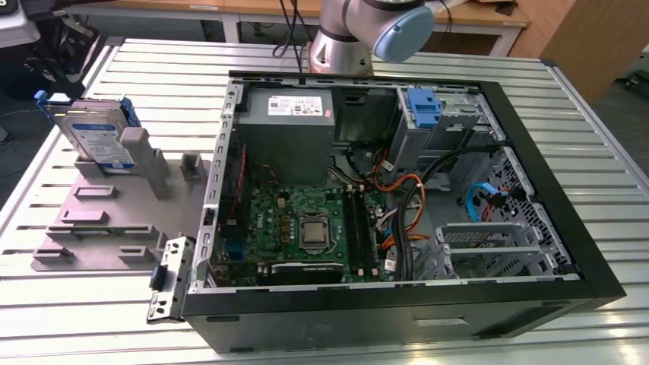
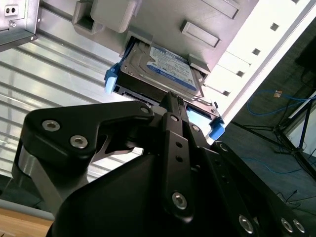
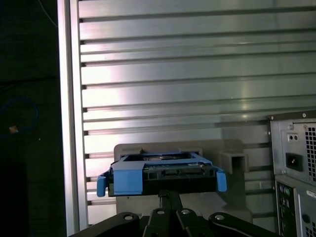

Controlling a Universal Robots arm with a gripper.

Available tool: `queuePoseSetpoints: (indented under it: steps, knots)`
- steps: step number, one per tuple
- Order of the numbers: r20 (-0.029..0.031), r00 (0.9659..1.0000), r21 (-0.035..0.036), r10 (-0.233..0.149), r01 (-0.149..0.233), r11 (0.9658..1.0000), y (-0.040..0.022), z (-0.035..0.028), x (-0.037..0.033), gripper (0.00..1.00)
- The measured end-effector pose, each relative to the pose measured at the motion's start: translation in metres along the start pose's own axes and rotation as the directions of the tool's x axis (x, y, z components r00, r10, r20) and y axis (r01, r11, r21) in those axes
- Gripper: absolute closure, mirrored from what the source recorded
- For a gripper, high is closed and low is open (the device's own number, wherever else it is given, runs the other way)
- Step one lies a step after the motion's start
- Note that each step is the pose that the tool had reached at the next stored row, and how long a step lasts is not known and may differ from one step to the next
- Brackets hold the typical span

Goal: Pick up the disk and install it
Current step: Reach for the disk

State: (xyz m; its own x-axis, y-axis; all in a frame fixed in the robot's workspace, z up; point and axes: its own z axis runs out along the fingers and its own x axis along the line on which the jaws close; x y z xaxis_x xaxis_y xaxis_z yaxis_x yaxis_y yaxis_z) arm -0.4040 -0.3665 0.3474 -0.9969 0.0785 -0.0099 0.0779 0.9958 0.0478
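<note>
The disk [image 1: 96, 131] is a silver drive with a white-and-blue label in a blue carrier frame. It leans upright in a slot at the far end of the grey fixture [image 1: 102, 220], at the exterior view's left. Both wrist views look at the disk [image 2: 163, 69] [image 3: 163, 173] end-on, still seated in the fixture. My gripper [image 2: 170, 98] [image 3: 170, 196] points at its near end from a short distance away. Its black fingers are drawn together with nothing between them.
An open computer case [image 1: 548, 228] lies on the slatted metal table [image 1: 163, 61], with the motherboard, cables and a grey power-supply box [image 1: 289, 114] exposed. A blue latch [image 1: 421, 106] sits on the drive bay at the back. The arm's base [image 1: 355, 34] stands behind the case.
</note>
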Motion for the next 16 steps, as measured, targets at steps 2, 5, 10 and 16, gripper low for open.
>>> queuePoseSetpoints:
  steps: [2,5,10,16]
  knots:
    - [-0.0001,1.0000,-0.0002,0.000,0.000,1.0000,0.0007,0.0003,0.0001,0.89]
    - [0.0000,1.0000,-0.0004,0.000,0.000,1.0000,0.0023,0.0007,0.0002,0.89]
    - [-0.0003,1.0000,-0.0021,0.000,0.000,1.0000,0.0025,0.0012,0.0003,0.89]
    - [-0.0003,1.0000,-0.0023,0.000,0.000,1.0000,0.0030,0.0029,0.0005,0.89]
